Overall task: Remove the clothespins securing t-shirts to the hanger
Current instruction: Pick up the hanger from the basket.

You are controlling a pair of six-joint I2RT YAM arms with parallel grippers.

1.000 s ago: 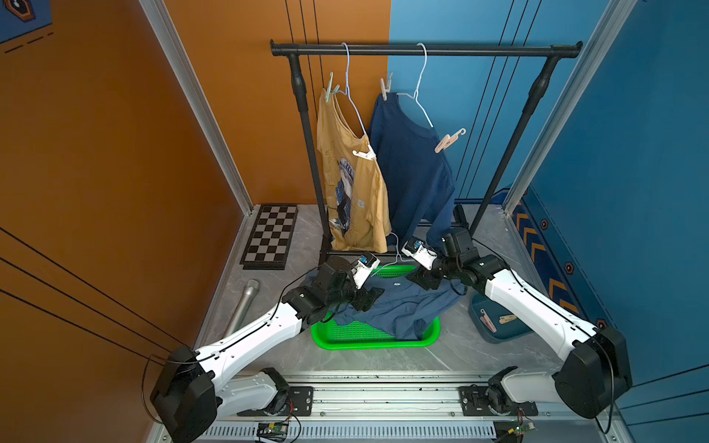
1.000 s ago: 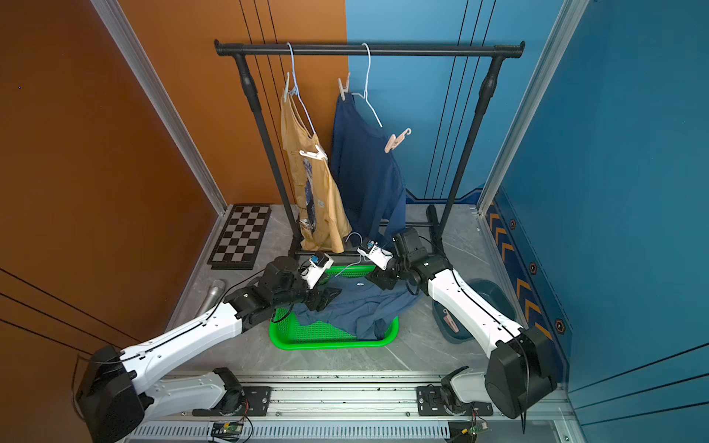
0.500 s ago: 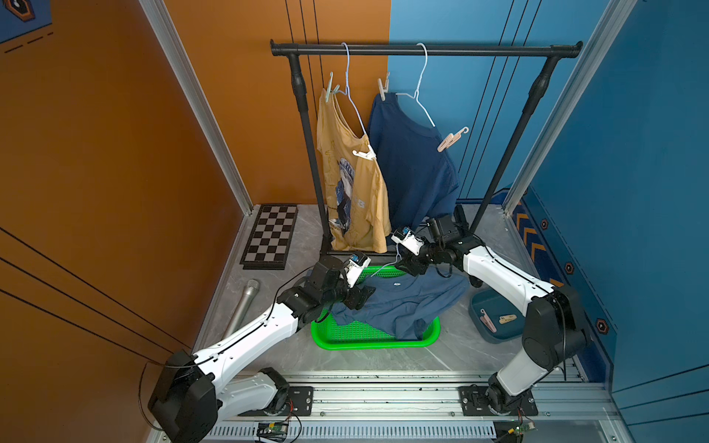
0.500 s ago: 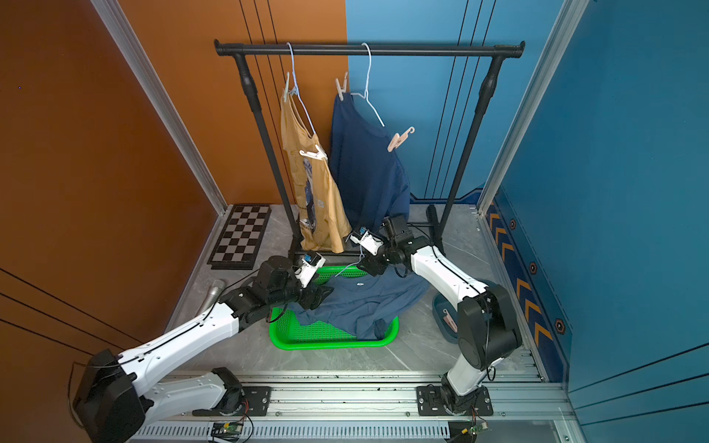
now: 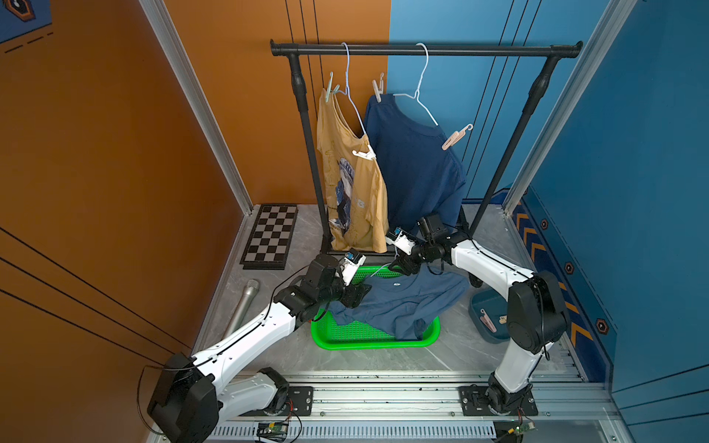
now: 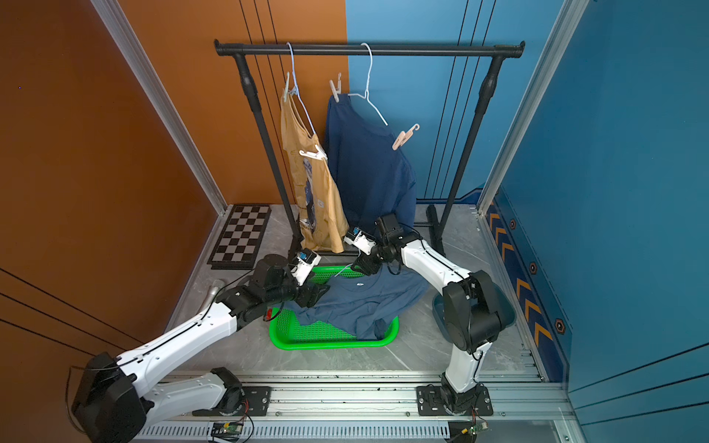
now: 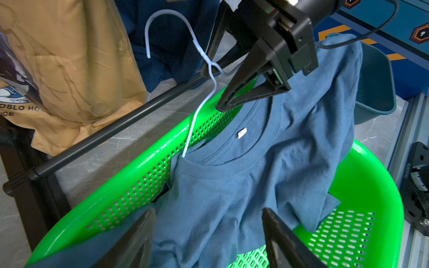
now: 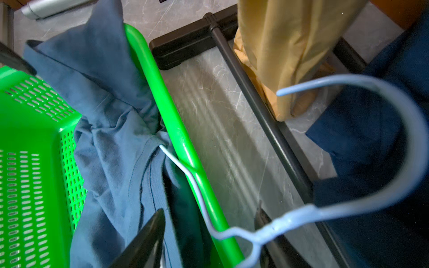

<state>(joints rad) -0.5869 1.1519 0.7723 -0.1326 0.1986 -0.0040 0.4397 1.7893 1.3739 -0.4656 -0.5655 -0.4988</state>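
Note:
A slate-blue t-shirt lies crumpled in the green basket, with a white wire hanger sticking out of its collar. My right gripper is open, its fingers on either side of the hanger's twisted neck. My left gripper hovers open over the shirt's body. On the rail hang a mustard-yellow t-shirt with a green clothespin and a white one, and a navy t-shirt with a cream clothespin and a pink one.
The black garment rack stands behind the basket, its low base bar close to the basket's far rim. A blue tub at the right holds loose pegs. A chessboard and a grey cylinder lie at the left.
My right gripper has swung left along the basket's far rim to the hanger's neck, and its jaws have narrowed. The left gripper has barely moved.

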